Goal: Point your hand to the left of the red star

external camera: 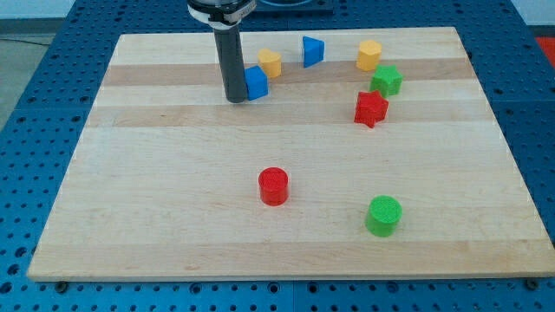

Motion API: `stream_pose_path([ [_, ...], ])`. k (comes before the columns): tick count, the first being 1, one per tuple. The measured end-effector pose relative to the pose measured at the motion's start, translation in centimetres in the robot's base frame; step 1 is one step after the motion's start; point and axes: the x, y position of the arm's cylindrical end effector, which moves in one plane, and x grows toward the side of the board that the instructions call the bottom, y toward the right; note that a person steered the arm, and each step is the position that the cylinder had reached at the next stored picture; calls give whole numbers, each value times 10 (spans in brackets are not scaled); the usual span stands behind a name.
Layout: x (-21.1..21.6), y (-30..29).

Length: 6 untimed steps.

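The red star (370, 108) lies at the view's upper right on the wooden board (173, 191). My tip (235, 99) is at the lower end of the dark rod, well to the left of the red star. It touches the left side of a blue cube (256, 83). A green star (387, 81) sits just above and right of the red star.
A yellow block (270, 62) lies behind the blue cube. A blue triangular block (312, 51) and a yellow hexagon-like block (368, 55) sit near the view's top. A red cylinder (273, 186) and a green cylinder (383, 216) stand near the view's bottom.
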Motion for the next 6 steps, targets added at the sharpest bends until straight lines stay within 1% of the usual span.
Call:
stream_pose_path([
  [1,0,-6],
  [2,4,-34],
  [3,41,-67],
  [4,61,-54],
  [5,61,7],
  [6,60,36],
])
